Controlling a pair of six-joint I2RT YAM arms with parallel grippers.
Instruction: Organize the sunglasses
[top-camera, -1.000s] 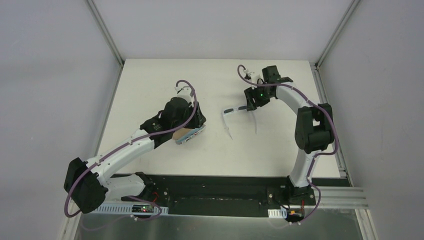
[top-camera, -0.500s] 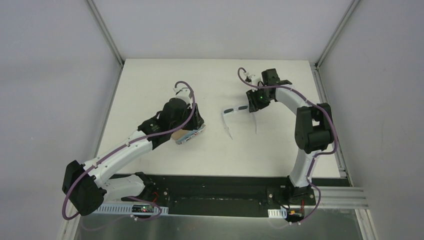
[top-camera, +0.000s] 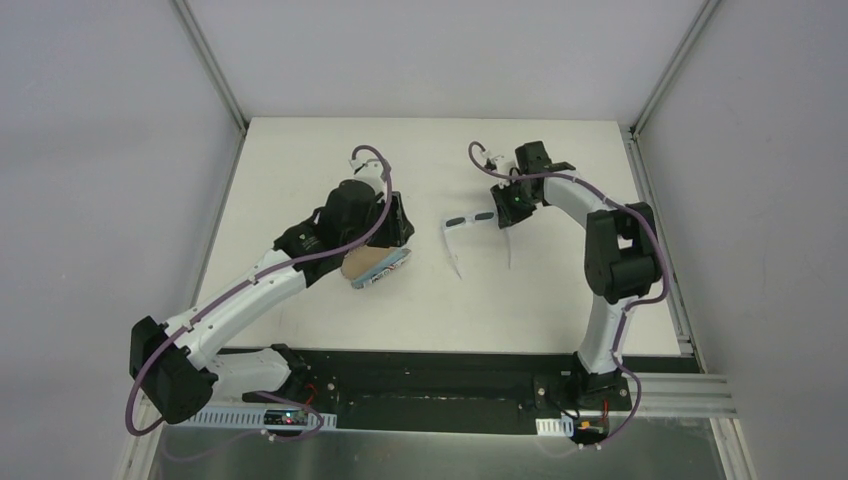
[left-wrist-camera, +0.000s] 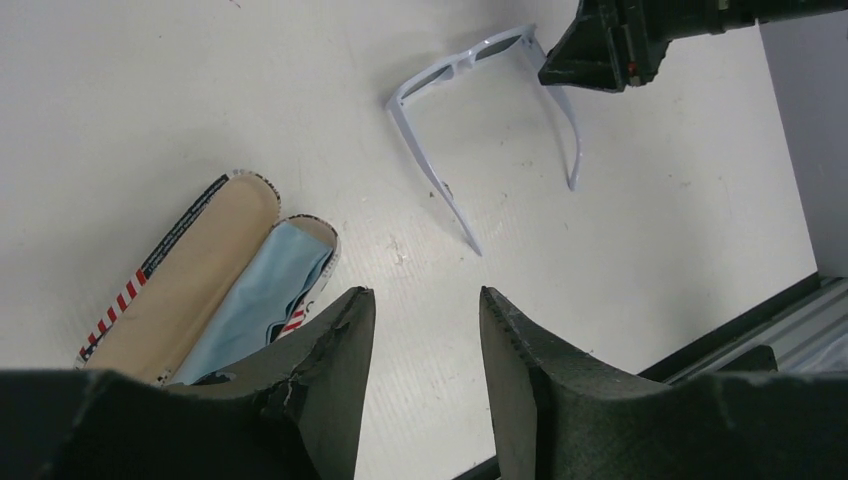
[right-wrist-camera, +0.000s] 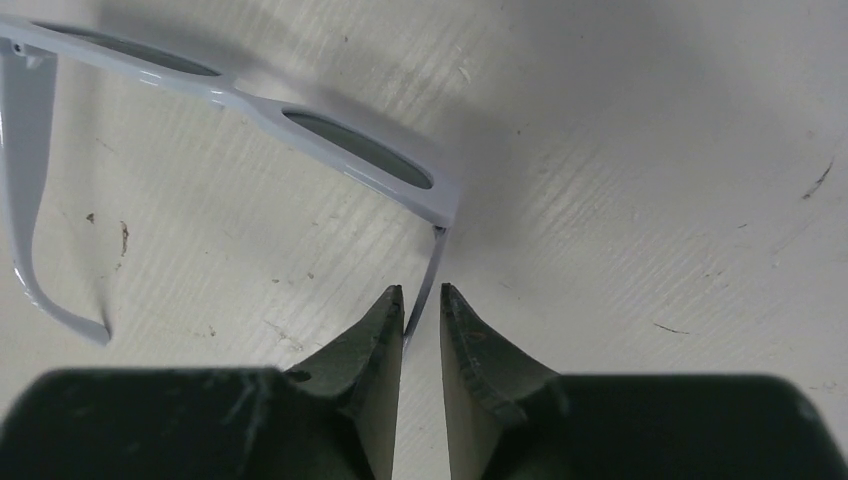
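Roughly midway across the bench (top-camera: 300, 160), a little toward its right edge, the sunglasses (top-camera: 468, 220) lie unfolded, temples pointing at the near edge. The step in hand is judged to be grasping the temple nearer the right edge, best done by gripping beside the hinge and moving gently so the frame does not skid. Right tool (right-wrist-camera: 420, 295): narrowed astride that temple, but a firm pinch cannot be told. Left tool (left-wrist-camera: 420, 300): spread and empty, above the open case (left-wrist-camera: 190, 275) and blue cloth (left-wrist-camera: 265, 295).

A lab enclosure: grey panel walls (top-camera: 110, 150), white table (top-camera: 300, 160).
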